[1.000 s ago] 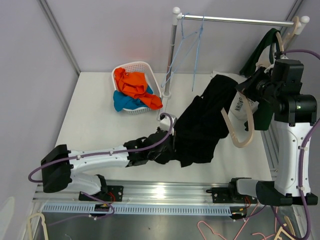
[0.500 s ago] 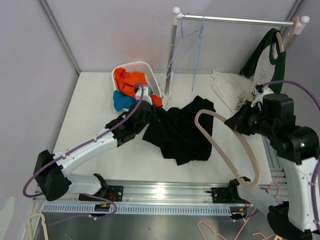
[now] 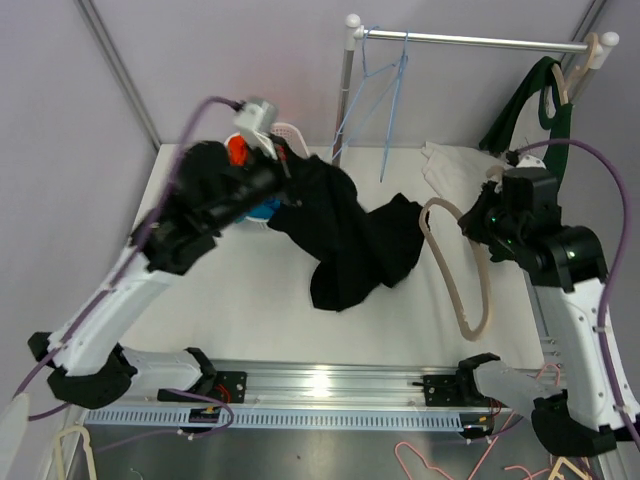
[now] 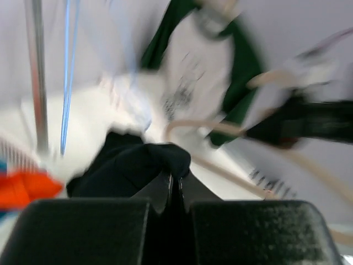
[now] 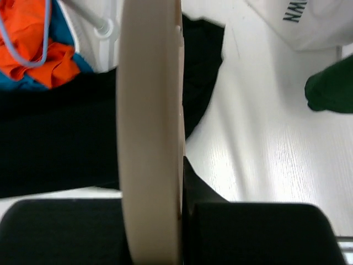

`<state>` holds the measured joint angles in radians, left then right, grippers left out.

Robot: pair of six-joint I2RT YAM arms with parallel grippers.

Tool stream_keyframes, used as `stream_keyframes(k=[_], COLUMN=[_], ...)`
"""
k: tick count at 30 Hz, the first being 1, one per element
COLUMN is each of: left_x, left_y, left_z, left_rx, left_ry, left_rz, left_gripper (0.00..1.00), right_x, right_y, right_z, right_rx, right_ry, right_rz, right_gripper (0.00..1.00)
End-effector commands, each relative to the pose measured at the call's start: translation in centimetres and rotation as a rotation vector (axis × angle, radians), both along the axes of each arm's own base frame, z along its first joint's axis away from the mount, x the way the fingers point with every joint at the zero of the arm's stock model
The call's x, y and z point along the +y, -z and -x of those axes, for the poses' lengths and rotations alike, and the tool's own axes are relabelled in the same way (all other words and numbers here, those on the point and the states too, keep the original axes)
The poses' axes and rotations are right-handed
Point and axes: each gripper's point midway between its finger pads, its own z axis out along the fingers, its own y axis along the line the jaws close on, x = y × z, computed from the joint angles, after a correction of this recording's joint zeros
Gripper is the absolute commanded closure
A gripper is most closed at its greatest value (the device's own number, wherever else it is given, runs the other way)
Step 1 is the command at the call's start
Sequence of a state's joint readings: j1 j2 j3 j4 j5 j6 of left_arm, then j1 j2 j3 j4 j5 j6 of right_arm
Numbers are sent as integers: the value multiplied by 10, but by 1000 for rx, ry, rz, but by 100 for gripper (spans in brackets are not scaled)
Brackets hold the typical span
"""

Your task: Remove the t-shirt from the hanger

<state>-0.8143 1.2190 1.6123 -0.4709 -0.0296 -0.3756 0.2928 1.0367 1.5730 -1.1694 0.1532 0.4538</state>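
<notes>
The black t-shirt (image 3: 350, 235) hangs off my raised left gripper (image 3: 290, 172) near the basket and trails down onto the table. In the left wrist view the jaws are shut on a fold of the black t-shirt (image 4: 143, 165). My right gripper (image 3: 490, 222) is shut on the beige hanger (image 3: 462, 275), which is bare and held clear of the shirt at the right. The right wrist view shows the hanger (image 5: 150, 127) clamped between the jaws, with the shirt (image 5: 60, 132) lying beyond it.
A white basket (image 3: 292, 132) with orange and blue clothes stands at the back left. A clothes rail (image 3: 470, 40) carries blue wire hangers (image 3: 395, 90) and a green-and-white shirt (image 3: 535, 110). A white garment (image 3: 455, 175) lies at the back right.
My left arm has swung up and back toward the basket, dragging the black t-shirt left and lifting it. My right gripper has lowered the bare hanger a little.
</notes>
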Motion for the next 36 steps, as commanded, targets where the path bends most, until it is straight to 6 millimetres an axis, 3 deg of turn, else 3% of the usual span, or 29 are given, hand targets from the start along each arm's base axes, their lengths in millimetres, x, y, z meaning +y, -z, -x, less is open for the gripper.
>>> stream_keyframes(k=[1, 4, 7, 10, 11, 12, 13, 15, 16, 20, 22, 23, 24, 27, 28, 30, 31, 32, 36], left_x=[29, 47, 76, 107, 111, 115, 122, 109, 102, 100, 105, 107, 113, 112, 120, 123, 136, 146, 174], left_y=[-97, -142, -175, -198, -203, -210, -230, -238, -250, -269, -276, -281, -290, -301, -311, -319, -332, -336, -350], left_z=[63, 111, 130, 99, 91, 83, 89, 90, 111, 145, 138, 119, 117, 85, 83, 58, 62, 53, 27], left_rx=[-224, -385, -530, -608, -633, -664, -722, -800, -889, -1018, -1050, -1056, -1082, -1116, -1137, -1154, -1182, -1180, -1221], left_ry=[176, 307, 266, 17, -24, -65, -81, -31, 67, 179, 116, 31, -10, -137, -185, -263, -304, -343, -460], left_rz=[49, 104, 137, 107, 87, 69, 92, 75, 103, 158, 152, 133, 134, 103, 117, 110, 139, 144, 179], left_gripper=[100, 99, 99, 99, 99, 99, 99, 99, 99, 99, 99, 99, 99, 99, 99, 99, 99, 99, 100], right_x=[-2, 4, 7, 6, 7, 9, 10, 14, 15, 21, 18, 20, 22, 27, 27, 26, 30, 29, 30], right_y=[-34, -46, -76, -88, -108, -115, -121, -143, -155, -181, -194, -194, -198, -189, -200, -198, -183, -191, -179], right_z=[-43, -66, -94, -119, -125, -130, -135, -148, -152, -170, -178, -183, -194, -218, -219, -228, -244, -243, -262], right_rx=[-148, -203, -349, -405, -465, -486, -500, -569, -609, -702, -730, -722, -727, -713, -739, -715, -678, -685, -664], right_ry=[54, 50, 43, 59, 52, 47, 43, 25, 25, -6, -2, -14, -15, -33, -35, -37, -51, -53, -65], right_rz=[16, 14, 32, 73, 81, 85, 90, 107, 105, 146, 176, 187, 194, 221, 213, 214, 217, 213, 211], right_gripper=[100, 100, 100, 100, 100, 100, 100, 100, 100, 100, 100, 100, 100, 100, 100, 100, 100, 100, 100])
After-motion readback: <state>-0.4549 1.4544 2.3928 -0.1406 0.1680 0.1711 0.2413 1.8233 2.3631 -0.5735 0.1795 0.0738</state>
